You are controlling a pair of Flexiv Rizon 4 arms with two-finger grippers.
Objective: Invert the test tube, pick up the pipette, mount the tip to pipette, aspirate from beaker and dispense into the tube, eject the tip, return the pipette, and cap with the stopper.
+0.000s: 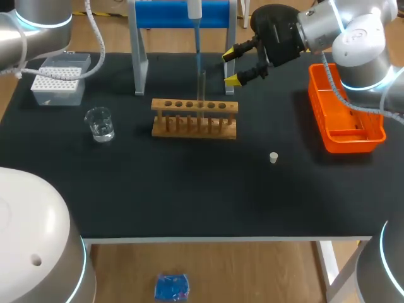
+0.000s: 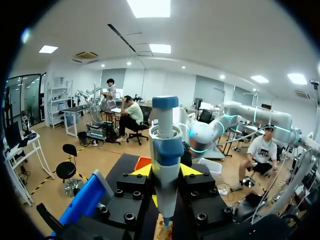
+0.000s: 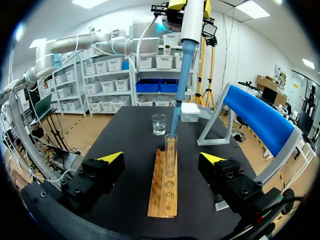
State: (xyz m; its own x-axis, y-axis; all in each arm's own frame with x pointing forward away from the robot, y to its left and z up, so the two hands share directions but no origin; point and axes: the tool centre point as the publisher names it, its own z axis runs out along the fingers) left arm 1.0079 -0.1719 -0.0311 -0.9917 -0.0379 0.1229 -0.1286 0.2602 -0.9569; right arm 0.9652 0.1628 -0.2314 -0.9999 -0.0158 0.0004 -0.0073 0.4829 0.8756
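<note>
The test tube (image 1: pixel 202 93) stands upright in one of the middle holes of the wooden rack (image 1: pixel 194 118), long axis vertical, mouth up. The rack lies crosswise near the middle of the black table (image 1: pixel 189 189).

The pipette (image 1: pixel 197 38) hangs directly above the tube, also vertical, with its head up. Its blue tip points straight down and reaches the tube's mouth. The left gripper (image 2: pixel 166 170) is clamped on the pipette body from both sides.

The right gripper (image 1: pixel 232 67) hovers just beside the rack's right end, behind it, with its fingers spread wide and nothing between them. From the right wrist view, rack and tube lie ahead of it, in line with the gap.

The beaker (image 1: pixel 100 124) stands well to the rack's left, and the tip box (image 1: pixel 58 79) is behind it. The stopper (image 1: pixel 273 157) lies alone, in front and to the right of the rack. The orange basket (image 1: pixel 344 110) sits at the table's right edge, and the blue stand (image 1: pixel 183 16) is behind the rack.
</note>
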